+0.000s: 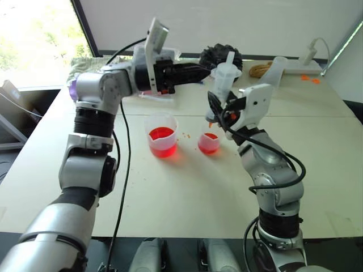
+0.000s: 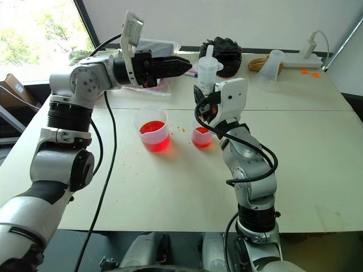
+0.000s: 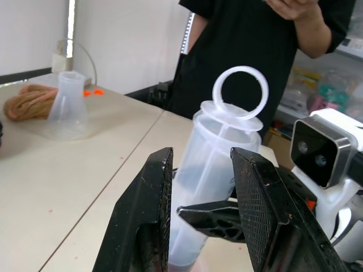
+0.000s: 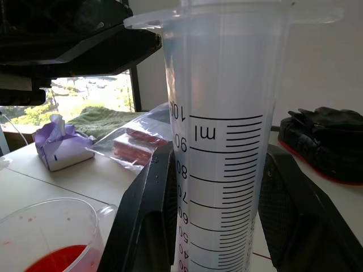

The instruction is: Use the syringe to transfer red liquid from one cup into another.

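Note:
The syringe (image 1: 224, 76) stands upright with its white ring plunger on top, and my right gripper (image 1: 218, 110) is shut on its clear barrel (image 4: 221, 141). Its orange tip (image 1: 211, 119) hangs just above the smaller cup (image 1: 209, 143), which holds a little red liquid (image 1: 210, 136). To the left stands the larger cup (image 1: 161, 136), with more red liquid in it. My left gripper (image 1: 205, 70) points level at the plunger from the left, a short gap away. It is open, and the syringe (image 3: 218, 153) shows beyond its spread fingers.
A frosted beaker (image 1: 278, 68), a rope coil (image 1: 260, 70) and a black object (image 1: 218, 55) sit at the table's back. A tissue pack (image 4: 59, 148) and a plastic bag (image 4: 133, 144) lie back left. A person in black (image 3: 255, 56) stands beyond the table.

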Available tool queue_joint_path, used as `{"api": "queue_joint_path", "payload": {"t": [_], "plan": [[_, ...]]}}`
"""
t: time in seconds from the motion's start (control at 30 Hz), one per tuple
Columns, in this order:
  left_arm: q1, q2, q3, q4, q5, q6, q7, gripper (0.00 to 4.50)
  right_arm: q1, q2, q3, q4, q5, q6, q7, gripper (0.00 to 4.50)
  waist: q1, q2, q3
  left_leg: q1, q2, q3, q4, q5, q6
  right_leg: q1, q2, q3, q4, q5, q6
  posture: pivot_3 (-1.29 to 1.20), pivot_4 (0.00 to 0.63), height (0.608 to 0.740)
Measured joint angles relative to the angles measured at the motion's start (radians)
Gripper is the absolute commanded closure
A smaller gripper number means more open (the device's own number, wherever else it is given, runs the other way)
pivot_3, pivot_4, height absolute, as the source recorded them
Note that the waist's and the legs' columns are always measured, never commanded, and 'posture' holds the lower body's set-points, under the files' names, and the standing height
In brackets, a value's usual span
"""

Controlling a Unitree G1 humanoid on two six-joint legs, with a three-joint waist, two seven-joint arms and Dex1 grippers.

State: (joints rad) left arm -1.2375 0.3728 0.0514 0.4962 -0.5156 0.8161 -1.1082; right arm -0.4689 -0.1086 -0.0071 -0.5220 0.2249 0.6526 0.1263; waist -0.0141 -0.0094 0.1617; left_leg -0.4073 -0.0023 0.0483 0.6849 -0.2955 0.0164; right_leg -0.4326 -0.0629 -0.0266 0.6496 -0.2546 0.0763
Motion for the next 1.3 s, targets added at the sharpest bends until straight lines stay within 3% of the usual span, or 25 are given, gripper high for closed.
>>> {"api": "queue_joint_path", "payload": {"t": [0.2, 0.33, 0.57, 0.73, 0.87, 1.03, 1.13, 1.3], "plan": [[0.036, 0.056, 0.046, -0.011, -0.017, 0.010, 0.040, 2.88, -0.024, -0.019, -0.022, -0.045, 0.042, 0.067, -0.002, 3.16, 0.000, 0.000, 0.000, 0.000, 0.000, 0.000, 0.000, 0.000, 0.000, 0.000, 0.000, 0.000, 0.000, 0.000, 0.000, 0.00, 0.150, 0.740], [0.105, 0.076, 0.079, -0.068, -0.037, 0.031, 0.073, 2.88, -0.063, -0.023, -0.084, -0.062, 0.106, 0.222, -0.029, 3.16, 0.000, 0.000, 0.000, 0.000, 0.000, 0.000, 0.000, 0.000, 0.000, 0.000, -0.001, 0.000, 0.001, 0.000, 0.000, 0.00, 0.150, 0.740], [0.217, 0.047, 0.103, -0.204, -0.092, 0.062, 0.155, 2.88, -0.405, -0.030, -0.374, -0.013, 0.304, 0.650, -0.088, 3.16, 0.002, 0.000, 0.000, 0.000, 0.000, 0.000, 0.000, 0.003, -0.005, 0.000, -0.003, 0.000, 0.002, 0.000, 0.000, 0.00, 0.150, 0.740], [0.285, 0.031, 0.109, -0.286, -0.130, 0.081, 0.206, 2.88, -0.632, -0.132, -0.527, 0.171, 0.295, 0.903, -0.130, 3.16, 0.001, 0.000, 0.000, 0.000, 0.000, 0.000, -0.001, 0.001, -0.003, 0.000, -0.004, 0.000, 0.001, 0.000, 0.000, 0.00, 0.150, 0.740], [0.339, 0.031, 0.122, -0.357, -0.154, 0.097, 0.239, 2.88, -0.640, -0.373, -0.443, 0.463, 0.349, 0.955, -0.137, 3.16, 0.003, 0.000, 0.000, 0.000, 0.000, 0.000, -0.001, 0.000, 0.000, 0.000, -0.005, 0.000, 0.000, 0.000, 0.000, 0.00, 0.150, 0.740], [0.366, 0.039, 0.131, -0.395, -0.181, 0.109, 0.268, 2.88, -0.634, -0.568, -0.287, 0.747, 0.534, 0.955, -0.163, 3.16, -0.004, 0.000, 0.000, 0.000, 0.000, 0.001, -0.002, 0.000, 0.000, 0.000, -0.004, 0.000, -0.001, 0.000, 0.000, 0.00, 0.150, 0.740], [0.394, 0.057, 0.131, -0.439, -0.201, 0.110, 0.271, 2.88, -0.632, -0.635, -0.169, 0.892, 0.660, 0.955, -0.219, 3.16, -0.006, 0.000, 0.000, 0.000, 0.001, 0.002, -0.002, 0.000, 0.000, 0.000, -0.004, 0.001, -0.002, 0.000, 0.000, 0.00, 0.150, 0.740], [0.458, 0.098, 0.131, -0.508, -0.221, 0.116, 0.270, 2.88, -0.632, -0.654, -0.038, 0.985, 0.800, 0.955, -0.312, 3.16, -0.003, 0.000, 0.000, 0.000, 0.001, 0.002, -0.002, 0.000, 0.001, 0.000, -0.004, 0.001, -0.002, 0.000, 0.000, 0.00, 0.150, 0.740]]}}
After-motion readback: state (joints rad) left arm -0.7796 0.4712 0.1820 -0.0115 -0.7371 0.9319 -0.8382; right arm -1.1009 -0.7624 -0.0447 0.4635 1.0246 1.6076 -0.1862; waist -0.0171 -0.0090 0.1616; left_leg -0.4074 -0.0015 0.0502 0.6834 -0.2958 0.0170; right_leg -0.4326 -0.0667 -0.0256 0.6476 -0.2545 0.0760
